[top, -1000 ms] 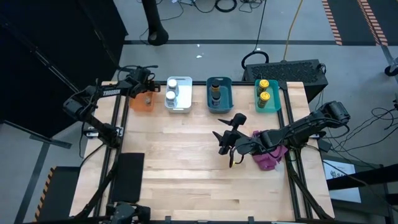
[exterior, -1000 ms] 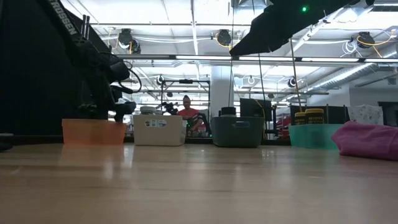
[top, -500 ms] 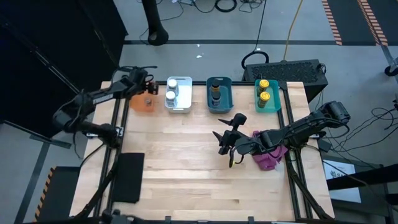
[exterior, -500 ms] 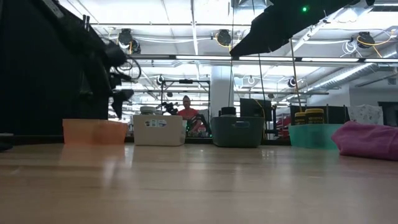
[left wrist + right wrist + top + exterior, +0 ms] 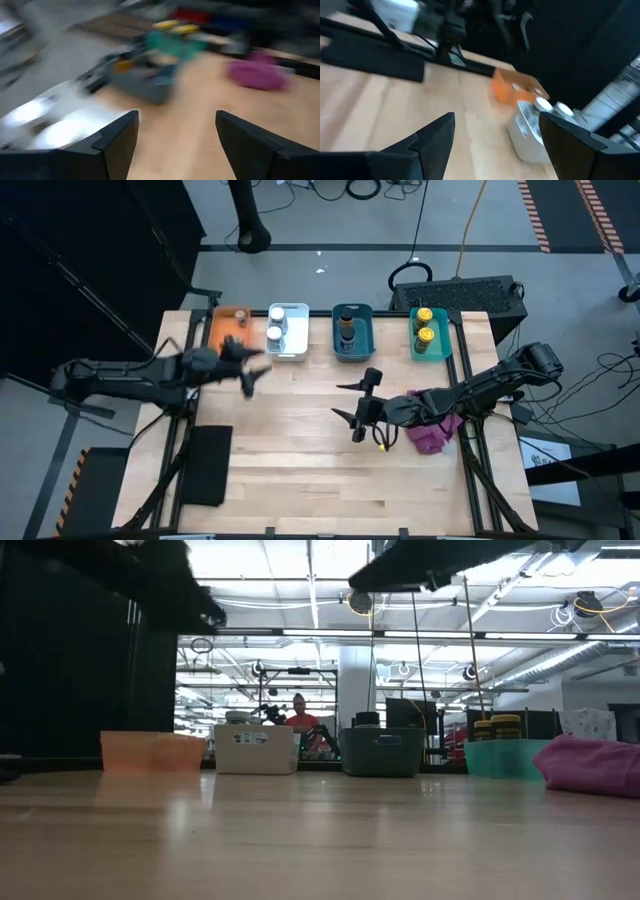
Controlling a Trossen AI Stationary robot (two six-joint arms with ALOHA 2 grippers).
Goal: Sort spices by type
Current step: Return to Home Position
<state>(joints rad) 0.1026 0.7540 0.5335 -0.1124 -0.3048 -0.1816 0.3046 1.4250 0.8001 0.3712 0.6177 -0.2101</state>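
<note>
The spice jars stand in the bins along the table's far edge. Two white-lidded ones are in the white bin [image 5: 287,331], dark-lidded ones in the blue bin [image 5: 352,331], and two yellow-lidded ones [image 5: 424,324] in the teal bin [image 5: 430,333]. The right wrist view shows pale lids in the orange bin [image 5: 516,91]. My left gripper [image 5: 251,375] is open and empty above the table, just near of the orange bin [image 5: 228,326] and the white bin. My right gripper [image 5: 342,401] is also open and empty, and hovers over the table's middle, left of the magenta cloth [image 5: 433,436].
Bare wood lies between the bins and the near edge. A black pad [image 5: 207,465] sits at the near left corner. The magenta cloth lies crumpled by the right edge, under my right arm. In the low view a person [image 5: 302,722] shows in the room beyond the bins.
My left gripper has drawn back from over the orange bin. It has risen and swung toward the near edge and the table's middle, with the arm stretching out high across the left side. My right gripper has shifted slightly toward the left and near edges.
</note>
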